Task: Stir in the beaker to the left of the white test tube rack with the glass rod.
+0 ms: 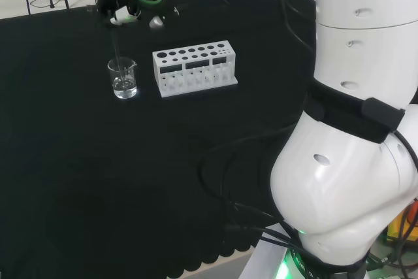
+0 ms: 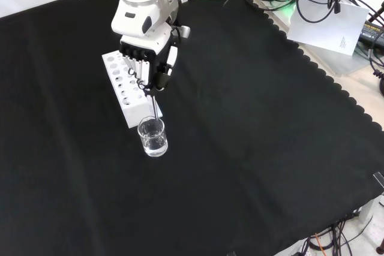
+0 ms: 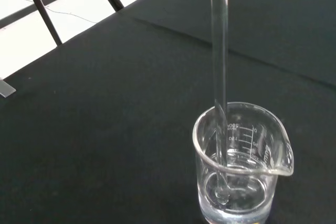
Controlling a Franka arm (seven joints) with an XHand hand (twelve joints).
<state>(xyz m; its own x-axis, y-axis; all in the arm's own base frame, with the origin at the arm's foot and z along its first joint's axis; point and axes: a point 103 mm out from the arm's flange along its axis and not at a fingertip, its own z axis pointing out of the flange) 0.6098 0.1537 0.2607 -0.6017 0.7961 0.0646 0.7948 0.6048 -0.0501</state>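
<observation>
A clear glass beaker (image 1: 123,78) (image 2: 152,136) (image 3: 239,166) stands on the black cloth beside the white test tube rack (image 1: 194,68) (image 2: 125,85), to its left in the head view. It holds a little clear liquid. The hand (image 2: 150,64) (image 1: 127,12) hangs above the beaker, its fingers curled round the top of a glass rod (image 3: 219,77) (image 2: 155,110) (image 1: 116,47). The rod stands nearly upright, and its lower end dips into the liquid near the beaker's bottom.
The black cloth (image 1: 98,181) spreads wide round the beaker and rack. Cables (image 1: 235,155) lie on it near the arm's base. In the front view, papers and cables (image 2: 330,22) lie off the cloth's scalloped far right edge.
</observation>
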